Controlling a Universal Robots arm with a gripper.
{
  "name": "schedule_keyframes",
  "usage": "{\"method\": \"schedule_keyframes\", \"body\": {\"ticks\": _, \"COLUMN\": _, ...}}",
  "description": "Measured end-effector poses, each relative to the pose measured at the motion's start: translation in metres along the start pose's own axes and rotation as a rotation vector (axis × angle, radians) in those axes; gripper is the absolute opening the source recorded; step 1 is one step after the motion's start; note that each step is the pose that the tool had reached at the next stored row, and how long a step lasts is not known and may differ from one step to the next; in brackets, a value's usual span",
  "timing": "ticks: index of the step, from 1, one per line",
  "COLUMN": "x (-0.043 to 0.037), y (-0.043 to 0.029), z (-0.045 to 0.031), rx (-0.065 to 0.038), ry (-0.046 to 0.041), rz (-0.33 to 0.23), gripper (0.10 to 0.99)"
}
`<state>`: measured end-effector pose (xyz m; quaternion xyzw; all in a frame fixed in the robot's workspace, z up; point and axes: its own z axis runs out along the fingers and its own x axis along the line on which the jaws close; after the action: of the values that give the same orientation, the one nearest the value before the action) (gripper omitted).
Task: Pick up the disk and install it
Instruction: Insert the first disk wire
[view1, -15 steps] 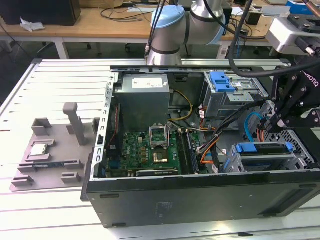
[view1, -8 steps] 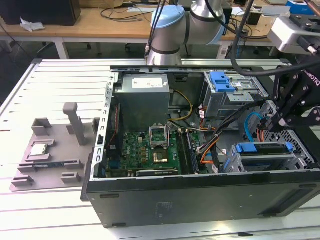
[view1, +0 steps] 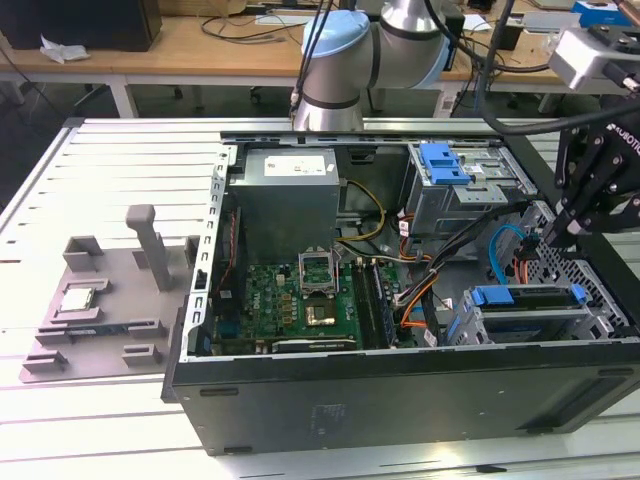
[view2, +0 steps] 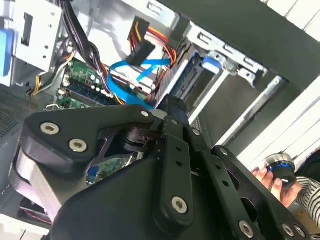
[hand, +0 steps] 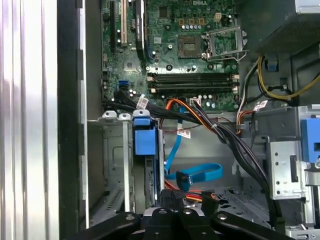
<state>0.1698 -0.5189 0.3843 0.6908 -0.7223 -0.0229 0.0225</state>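
The gripper (view1: 548, 236) hung over the drive bays at the exterior view's right end of the open computer case (view1: 400, 400), low among the cabling; whether it was open or closed on anything I could not tell. The disk (view1: 530, 298) sat edge-up in the lower bay cage, its blue frame tab (hand: 146, 139) at the cage mouth in the first wrist view (apparently slid in already). The risk, as I judged it, lay in the loose blue data cable (hand: 197, 175) and the orange and black power leads (hand: 200, 122) just beside the bay: a snag could drag a connector or skew the disk in its rails
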Motion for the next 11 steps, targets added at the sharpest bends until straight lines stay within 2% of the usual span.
{"method": "schedule_keyframes", "body": {"ticks": 5, "x": -0.0139, "y": -0.0102, "z": 0.0131, "rx": -0.001, "ry": 0.0049, "rz": 0.000, "gripper": 0.106}}
{"method": "schedule_keyframes", "body": {"ticks": 8, "x": -0.0244, "y": -0.0128, "z": 0.0158, "rx": -0.001, "ry": 0.0082, "rz": 0.001, "gripper": 0.106}}
{"method": "schedule_keyframes", "body": {"ticks": 11, "x": -0.0269, "y": -0.0134, "z": 0.0157, "rx": -0.001, "ry": 0.0115, "rz": 0.001, "gripper": 0.106}}
